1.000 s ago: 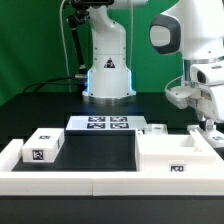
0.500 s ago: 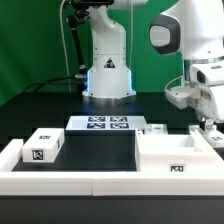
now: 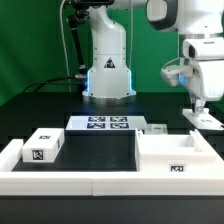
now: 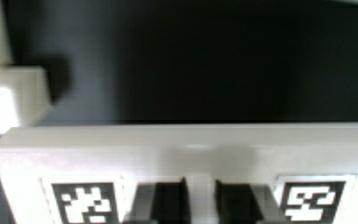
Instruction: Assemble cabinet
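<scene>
Fingers (image 4: 167,205) tight on small white box part (image 3: 204,117), aloft over black table (image 3: 40,110).

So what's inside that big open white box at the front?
Inside the cabinet body, only white inner surfaces show, and nothing pokes above the rim. Its tagged front wall covers the lowest part nearest the camera, so anything lying low there can't be seen.
</scene>
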You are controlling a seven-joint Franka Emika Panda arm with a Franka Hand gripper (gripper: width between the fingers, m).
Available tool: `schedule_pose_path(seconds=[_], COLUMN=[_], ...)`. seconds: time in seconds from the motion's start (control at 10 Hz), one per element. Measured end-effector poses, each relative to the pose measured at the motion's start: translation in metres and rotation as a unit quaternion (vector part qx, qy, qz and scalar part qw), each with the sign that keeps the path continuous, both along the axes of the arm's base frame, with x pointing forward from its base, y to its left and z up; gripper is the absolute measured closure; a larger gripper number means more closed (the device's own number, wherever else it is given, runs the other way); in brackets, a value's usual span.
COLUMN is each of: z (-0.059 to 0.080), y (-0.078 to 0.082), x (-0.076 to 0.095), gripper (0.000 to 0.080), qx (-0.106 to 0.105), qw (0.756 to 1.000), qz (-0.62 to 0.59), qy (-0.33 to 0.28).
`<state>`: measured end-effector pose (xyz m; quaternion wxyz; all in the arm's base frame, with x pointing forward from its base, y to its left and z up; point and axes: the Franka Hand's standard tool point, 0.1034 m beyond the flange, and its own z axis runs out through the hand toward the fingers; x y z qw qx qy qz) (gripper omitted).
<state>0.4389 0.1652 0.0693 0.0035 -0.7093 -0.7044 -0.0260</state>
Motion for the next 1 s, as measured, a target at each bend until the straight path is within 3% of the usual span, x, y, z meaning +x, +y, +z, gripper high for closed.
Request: schedule_pose_path(seconds=[0.2,0.3,0.7,1.0], z=[0.011,0.011,0.007,-0.002], y=[-0.025,-0.038,-0.044,-0.060], x=[0.010,0.009,0.007,0.009], gripper=[0.0732,0.0732,0.0732,0.0732], qx=[-0.007,-0.007,-0.009,-0.008], qw=[1.000,0.999,0.999,0.998], qz=[-0.021,-0.037,-0.050,-0.068], qy=[-0.005,-0.004,0.002,0.004])
